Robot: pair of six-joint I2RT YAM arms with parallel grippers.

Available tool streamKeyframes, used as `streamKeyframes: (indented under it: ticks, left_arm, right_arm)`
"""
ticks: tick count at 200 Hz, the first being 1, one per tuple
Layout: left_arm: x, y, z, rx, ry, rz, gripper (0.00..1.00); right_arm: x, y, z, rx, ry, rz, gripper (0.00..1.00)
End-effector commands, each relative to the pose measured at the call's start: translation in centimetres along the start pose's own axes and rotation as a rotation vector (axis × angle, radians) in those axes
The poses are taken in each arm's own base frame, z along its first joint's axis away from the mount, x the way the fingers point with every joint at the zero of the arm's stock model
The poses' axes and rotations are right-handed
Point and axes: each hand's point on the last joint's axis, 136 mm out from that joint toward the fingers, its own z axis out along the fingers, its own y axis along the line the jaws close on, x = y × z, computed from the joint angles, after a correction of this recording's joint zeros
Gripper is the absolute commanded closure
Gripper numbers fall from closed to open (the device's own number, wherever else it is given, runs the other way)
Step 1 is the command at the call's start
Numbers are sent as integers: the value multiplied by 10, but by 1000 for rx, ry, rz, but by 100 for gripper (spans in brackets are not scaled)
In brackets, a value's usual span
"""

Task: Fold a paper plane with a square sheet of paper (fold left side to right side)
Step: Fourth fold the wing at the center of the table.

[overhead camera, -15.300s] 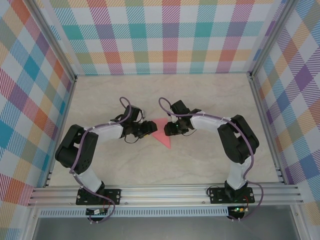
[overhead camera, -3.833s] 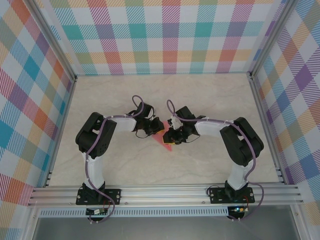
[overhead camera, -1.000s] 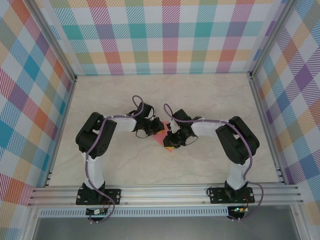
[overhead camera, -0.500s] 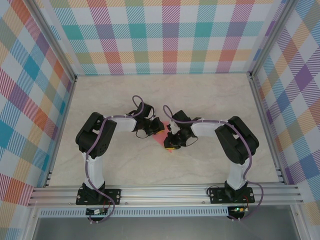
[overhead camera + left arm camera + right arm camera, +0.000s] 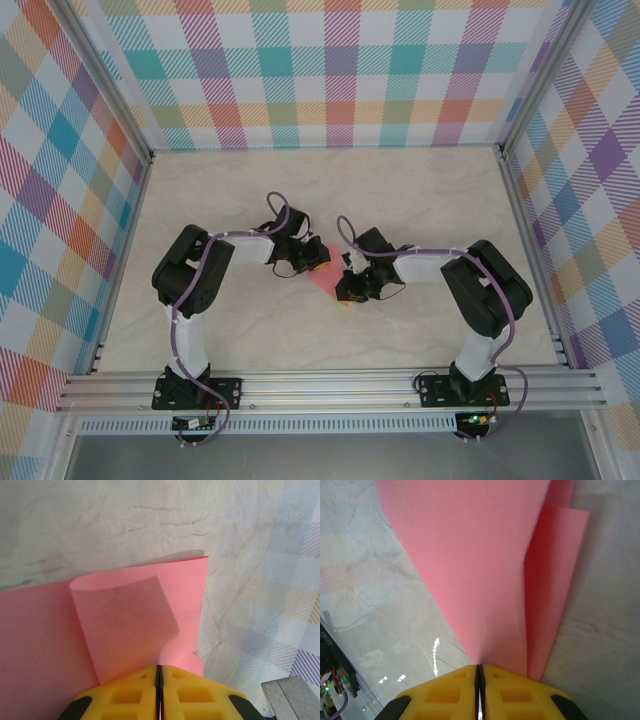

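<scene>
The salmon-pink sheet of paper point(image 5: 325, 277) lies mid-table between my two grippers, partly folded into a pointed shape. My left gripper point(image 5: 312, 256) is at its far left end. In the left wrist view the yellow jaws point(image 5: 159, 668) are shut with a flap of the paper point(image 5: 125, 620) running into them; the flap curls over in a soft, rounded fold. My right gripper point(image 5: 346, 291) is at the paper's near tip. In the right wrist view its jaws point(image 5: 479, 667) are shut where the paper point(image 5: 485, 570) narrows to a point, and a second layer shows at the right.
The beige marble-look table point(image 5: 420, 200) is walled by plaid panels at the back and both sides. An aluminium rail point(image 5: 330, 385) with the arm bases runs along the near edge. Bare table lies all around the paper.
My right gripper has slid toward the near edge along the paper, and less pink shows between the grippers. The left gripper has moved right and down and shut.
</scene>
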Motion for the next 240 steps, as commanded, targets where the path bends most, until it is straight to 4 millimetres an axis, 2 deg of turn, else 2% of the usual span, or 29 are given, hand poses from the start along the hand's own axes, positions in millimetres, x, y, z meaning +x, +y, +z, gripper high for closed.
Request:
streamKeyframes:
  ticks: [1, 50, 64, 92, 117, 146, 184, 212, 240]
  left_arm:
    - [13, 42, 8, -141, 26, -33, 90]
    - [13, 42, 9, -140, 27, -32, 90]
    - [13, 41, 8, -137, 26, -31, 90]
    - [13, 41, 8, -134, 26, -30, 90]
    - [12, 39, 9, -128, 24, -33, 90]
    - [12, 38, 7, -125, 21, -32, 90]
    - [11, 35, 7, -118, 21, -29, 90]
    - [11, 32, 5, -111, 21, -26, 90]
    - [8, 19, -1, -73, 8, -6, 90]
  right_arm:
    - [63, -41, 0, 127, 178, 160, 90]
    - [68, -40, -14, 120, 168, 156, 93]
    - [68, -34, -18, 91, 161, 146, 93]
    - [45, 1, -46, 46, 71, 48, 93]
    - [23, 16, -59, 57, 8, -7, 95]
    - [-4, 21, -45, 38, -25, 16, 100]
    - [-28, 12, -22, 56, -41, 55, 100]
    - [-27, -6, -8, 112, -12, 93, 100]
    - [-12, -29, -3, 195, 21, 128, 100]
